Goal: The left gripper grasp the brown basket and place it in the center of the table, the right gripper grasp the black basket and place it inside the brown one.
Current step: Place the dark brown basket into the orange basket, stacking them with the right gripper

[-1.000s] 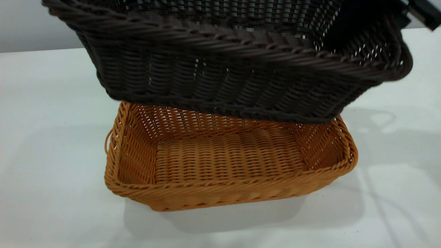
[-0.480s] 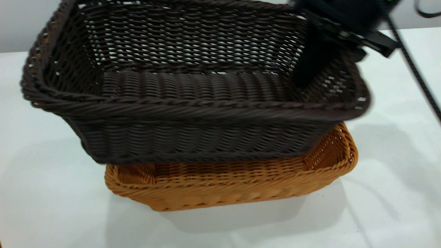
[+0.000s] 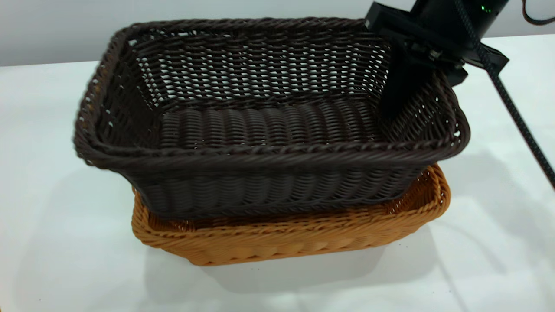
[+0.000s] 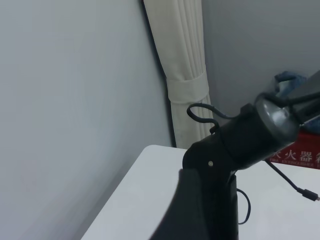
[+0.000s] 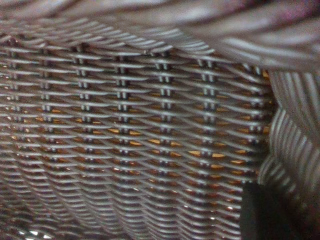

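1. Black basket sits partly inside the brown basket, tilted, in the middle of the table.
2. Right gripper clamps its short wall toward the table's right edge.
3. Left gripper: not visible.

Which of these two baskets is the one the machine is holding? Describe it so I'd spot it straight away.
On the white table two woven baskets sit stacked in the middle. The held one is the black basket on top, partly lowered into the brown basket, with the right gripper clamped on its right end wall. Its very dark brown-black weave sets it apart from the orange-tan one beneath.
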`<action>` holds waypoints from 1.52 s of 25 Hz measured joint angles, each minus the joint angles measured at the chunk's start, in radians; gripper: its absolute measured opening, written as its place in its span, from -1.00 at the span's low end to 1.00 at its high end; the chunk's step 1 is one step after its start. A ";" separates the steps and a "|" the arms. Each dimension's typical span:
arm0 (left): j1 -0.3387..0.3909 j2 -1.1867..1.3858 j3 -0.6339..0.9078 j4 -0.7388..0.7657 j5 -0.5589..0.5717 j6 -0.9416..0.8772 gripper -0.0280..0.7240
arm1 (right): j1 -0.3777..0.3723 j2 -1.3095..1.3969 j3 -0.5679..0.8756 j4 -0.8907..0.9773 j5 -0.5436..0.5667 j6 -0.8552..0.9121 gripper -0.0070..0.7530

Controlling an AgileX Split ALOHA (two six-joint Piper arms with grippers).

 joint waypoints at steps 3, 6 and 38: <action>0.000 0.000 0.000 0.001 -0.002 0.000 0.66 | 0.000 0.012 0.000 -0.001 -0.015 -0.002 -0.66; 0.000 0.000 0.000 0.001 -0.002 0.000 0.66 | 0.000 0.026 0.000 -0.009 -0.029 -0.002 -0.66; 0.002 0.000 0.000 0.002 0.002 -0.001 0.66 | 0.000 0.062 0.001 -0.004 -0.040 -0.071 0.25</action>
